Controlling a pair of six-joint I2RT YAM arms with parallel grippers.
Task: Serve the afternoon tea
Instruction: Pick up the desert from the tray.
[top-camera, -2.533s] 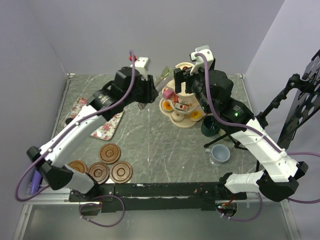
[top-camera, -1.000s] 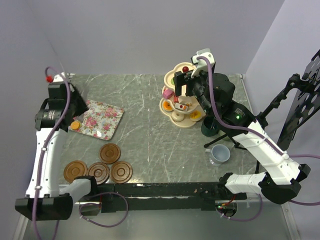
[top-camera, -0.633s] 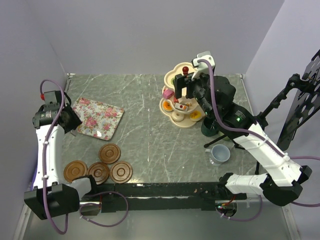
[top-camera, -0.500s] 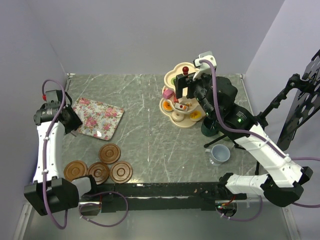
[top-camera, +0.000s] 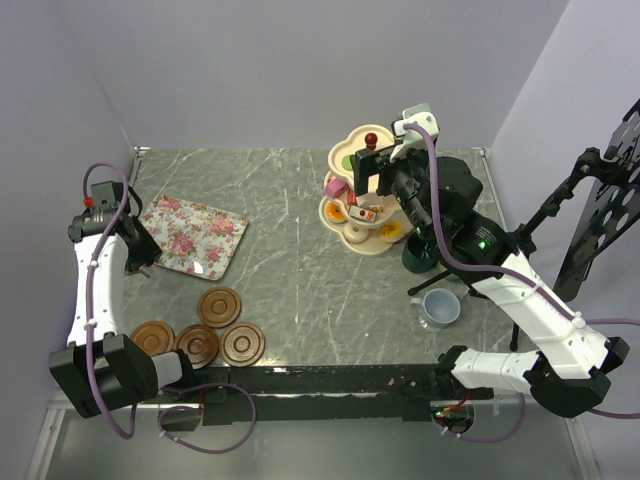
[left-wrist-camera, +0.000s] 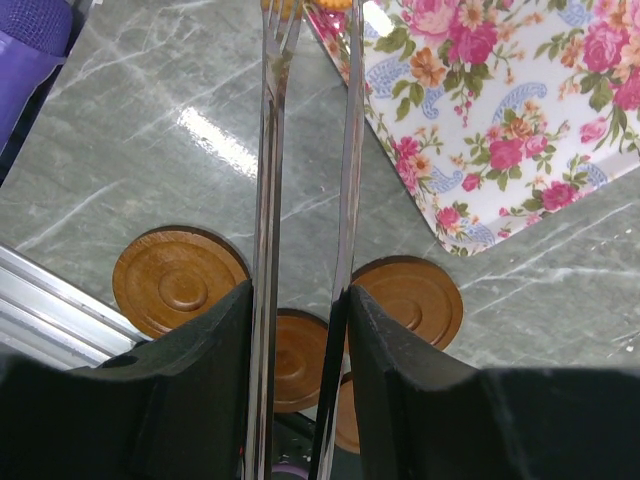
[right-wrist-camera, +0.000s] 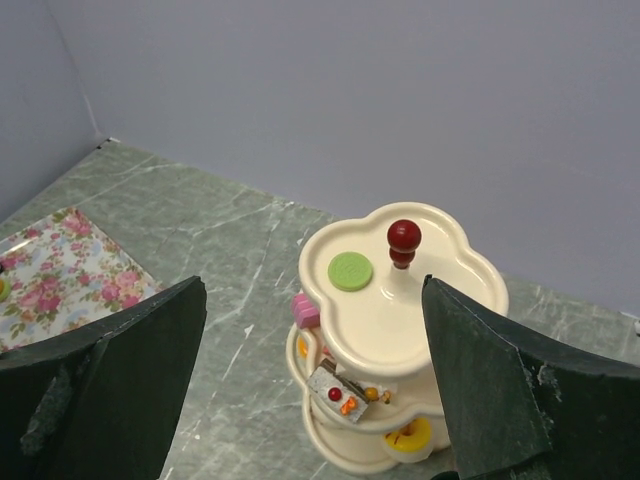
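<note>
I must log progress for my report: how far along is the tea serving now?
Little looks done: the four saucers lie bare, and the dark green mug and grey-blue mug stand apart from them. In hand: the left gripper grips the tongs; the right gripper hangs open by the stand. Left: the cakes on it, and mugs onto saucers.

Four brown saucers (top-camera: 219, 307) sit clustered near the floral tray (top-camera: 195, 235).

Cream stand (right-wrist-camera: 400, 325), red knob (right-wrist-camera: 404, 238); floral tray (left-wrist-camera: 500, 120); brown saucers (left-wrist-camera: 178, 283).
</note>
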